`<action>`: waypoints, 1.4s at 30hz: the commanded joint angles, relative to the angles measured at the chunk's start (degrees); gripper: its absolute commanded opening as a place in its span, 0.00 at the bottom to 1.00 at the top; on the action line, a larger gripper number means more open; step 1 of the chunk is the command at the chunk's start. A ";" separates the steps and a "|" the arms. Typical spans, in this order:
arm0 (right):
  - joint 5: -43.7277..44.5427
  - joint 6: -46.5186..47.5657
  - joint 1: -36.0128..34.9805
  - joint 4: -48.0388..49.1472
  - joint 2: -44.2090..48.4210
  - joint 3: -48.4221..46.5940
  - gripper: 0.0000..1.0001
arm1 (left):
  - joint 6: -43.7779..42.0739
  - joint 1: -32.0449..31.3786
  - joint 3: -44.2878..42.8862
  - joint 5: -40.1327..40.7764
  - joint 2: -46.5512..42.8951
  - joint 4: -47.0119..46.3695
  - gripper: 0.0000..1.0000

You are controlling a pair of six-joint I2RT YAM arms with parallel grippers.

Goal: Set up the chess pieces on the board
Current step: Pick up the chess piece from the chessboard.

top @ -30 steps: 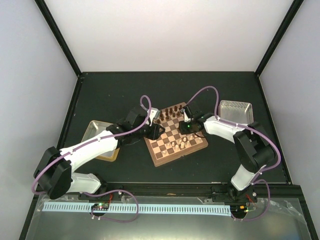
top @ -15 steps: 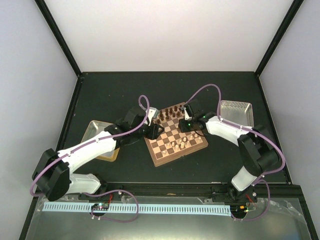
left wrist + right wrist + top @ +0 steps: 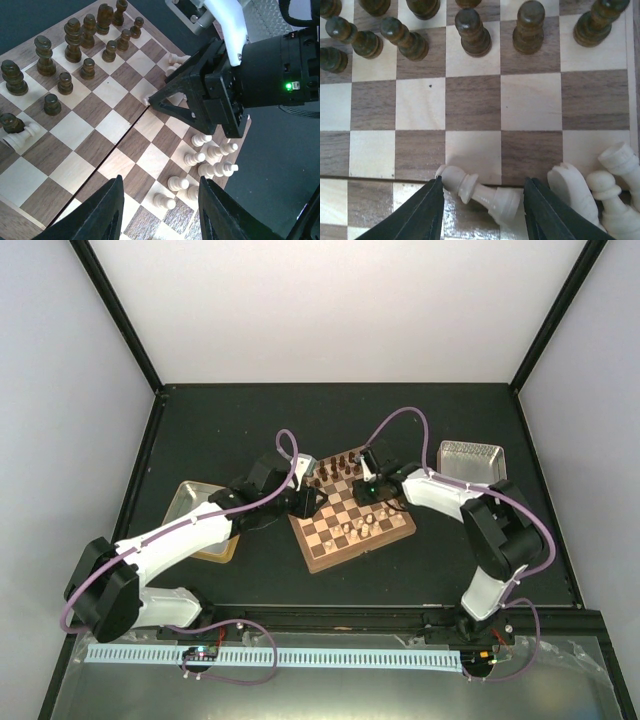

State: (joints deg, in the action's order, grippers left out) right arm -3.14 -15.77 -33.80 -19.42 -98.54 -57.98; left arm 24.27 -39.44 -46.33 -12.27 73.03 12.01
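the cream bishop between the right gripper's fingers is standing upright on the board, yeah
Not quite. The cream bishop between the right gripper's fingers is lying on its side on the board, not standing upright. The right wrist view shows it.

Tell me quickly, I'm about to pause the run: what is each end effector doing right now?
Left end effector: open, empty.
Right end effector: open, astride a toppled cream bishop, not gripping it.
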 commanded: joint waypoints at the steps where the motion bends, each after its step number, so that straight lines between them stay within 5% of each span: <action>1: 2.14 1.09 -0.84 -0.20 -2.08 -2.50 0.46 | 0.44 0.39 0.50 -0.65 -1.38 -0.44 0.42; 17: 4.34 -0.50 -3.90 -5.03 -1.85 -2.04 0.44 | 0.65 0.86 1.40 -0.63 -2.53 -0.42 0.42; 31: 7.05 1.46 -4.40 -8.83 -2.25 -3.22 0.20 | 4.14 2.63 2.39 0.21 -4.98 -1.22 0.45; 42: -0.38 7.38 -4.52 8.02 8.01 1.55 0.13 | 10.29 6.22 6.60 1.87 -13.50 -3.38 0.52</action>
State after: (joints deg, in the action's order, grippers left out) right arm 1.06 -11.55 -37.91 -20.67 -96.99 -58.52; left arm 31.51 -34.37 -40.62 -10.37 62.33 11.09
